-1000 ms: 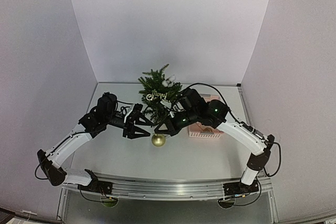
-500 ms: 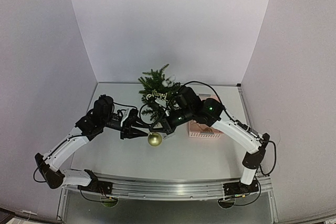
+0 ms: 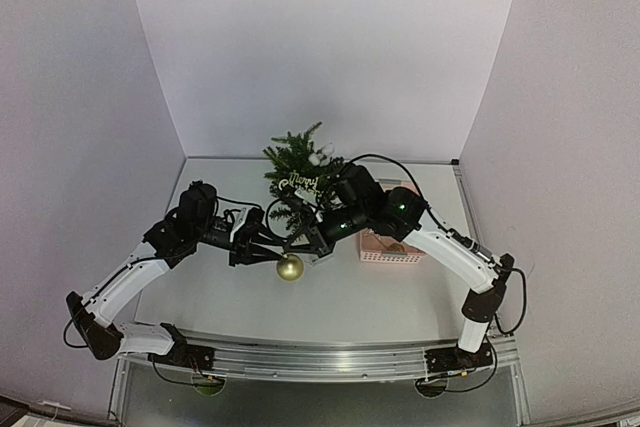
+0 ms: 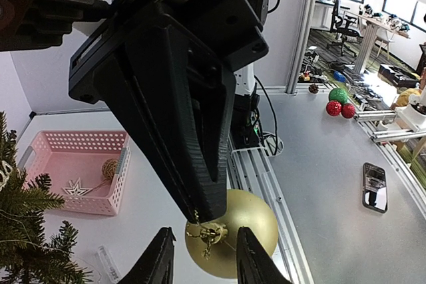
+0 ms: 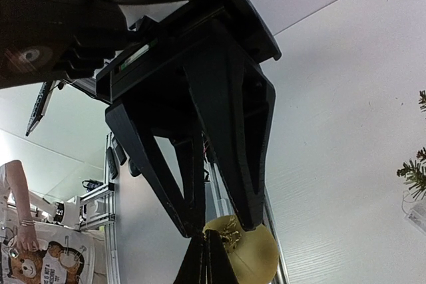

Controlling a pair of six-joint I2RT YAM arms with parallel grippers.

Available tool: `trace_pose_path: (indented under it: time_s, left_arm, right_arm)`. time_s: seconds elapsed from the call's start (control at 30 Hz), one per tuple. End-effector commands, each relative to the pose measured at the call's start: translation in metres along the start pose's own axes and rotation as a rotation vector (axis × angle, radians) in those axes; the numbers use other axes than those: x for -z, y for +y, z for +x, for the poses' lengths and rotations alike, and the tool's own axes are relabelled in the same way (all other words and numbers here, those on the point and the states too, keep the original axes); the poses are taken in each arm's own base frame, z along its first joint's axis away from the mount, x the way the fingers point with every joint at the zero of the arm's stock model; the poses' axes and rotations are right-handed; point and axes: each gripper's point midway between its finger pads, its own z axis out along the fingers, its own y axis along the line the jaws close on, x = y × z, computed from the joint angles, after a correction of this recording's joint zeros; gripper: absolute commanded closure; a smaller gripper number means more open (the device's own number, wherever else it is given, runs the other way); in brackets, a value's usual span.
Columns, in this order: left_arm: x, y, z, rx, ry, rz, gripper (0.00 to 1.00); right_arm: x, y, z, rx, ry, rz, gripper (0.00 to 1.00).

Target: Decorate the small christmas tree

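The small christmas tree [image 3: 298, 172] stands at the back middle of the table; its branches edge the left wrist view [image 4: 20, 231]. A gold ball [image 3: 290, 267] [image 4: 256, 231] [image 5: 256, 257] hangs in front of it. My right gripper [image 3: 299, 250] [image 5: 206, 247] [image 4: 198, 212] is shut on the ball's gold hanging cord, just above the cap. From the left, my left gripper [image 3: 272, 255] [image 4: 205, 247] [image 5: 220, 227] is part open. Its fingertips [image 4: 166, 251] straddle the cap, with a gap showing on each side.
A pink basket [image 3: 392, 250] [image 4: 40, 141] sits right of the tree, holding a star ornament [image 4: 76, 189] and a wicker ball [image 4: 110, 167]. The tree carries a gold "Merry" sign [image 3: 298, 184] and white baubles [image 3: 320, 155]. A metal rail [image 3: 320, 355] runs along the near edge.
The right gripper has carried the gold ball a little left toward the left gripper. The left jaws have narrowed around the ball's cap.
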Motion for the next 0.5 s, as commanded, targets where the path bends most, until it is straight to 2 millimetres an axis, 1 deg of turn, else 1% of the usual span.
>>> trace_pose_path:
  time_s: [0.0, 0.07, 0.3, 0.37, 0.47]
  left_arm:
    - [0.0057, 0.0013, -0.0235, -0.041, -0.04, -0.018, 0.74]
    - [0.0054, 0.0024, -0.0249, -0.038, -0.046, -0.021, 0.76]
    - [0.0038, 0.0058, -0.0258, -0.014, -0.051, -0.025, 0.75]
    - [0.004, 0.0071, -0.0263, -0.015, -0.051, -0.032, 0.77]
    - [0.0045, 0.0087, -0.0259, -0.013, -0.048, -0.044, 0.87]
  right_arm:
    - [0.018, 0.0197, -0.0095, 0.057, -0.048, -0.028, 1.0]
    - [0.0187, 0.02, -0.0106, 0.061, -0.052, -0.025, 1.0]
    - [0.0186, 0.0187, -0.0112, 0.064, -0.055, -0.017, 1.0]
    - [0.018, 0.0196, -0.0112, 0.066, -0.052, -0.023, 1.0]
    - [0.0184, 0.0204, -0.011, 0.07, -0.053, -0.025, 1.0]
